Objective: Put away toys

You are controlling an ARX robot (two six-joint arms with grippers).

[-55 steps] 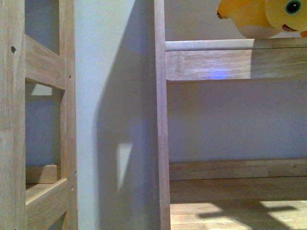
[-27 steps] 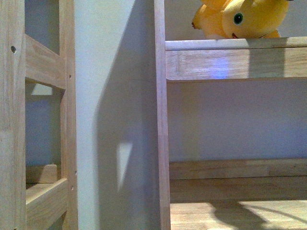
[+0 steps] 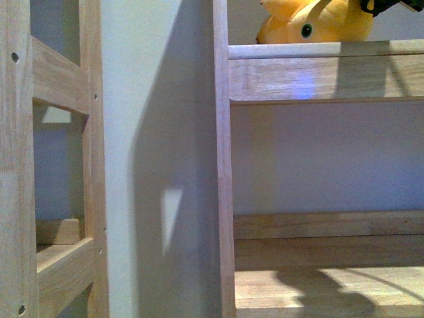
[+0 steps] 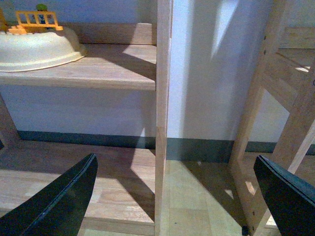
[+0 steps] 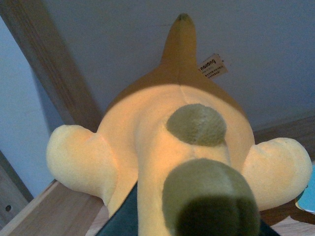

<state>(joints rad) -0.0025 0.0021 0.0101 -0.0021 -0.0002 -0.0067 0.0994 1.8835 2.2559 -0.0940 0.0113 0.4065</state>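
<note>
If the right gripper, apparently clenched on the toy, releases near the shelf edge, it may fall; the left gripper hangs released.

You're looking at a home setting, likely a child's room or playroom. 2 plain wooden shelf units stand against a painted wall with a dark skirting board. A plush toy and a cream plastic play set with an orange fence sit on the shelves.
</note>
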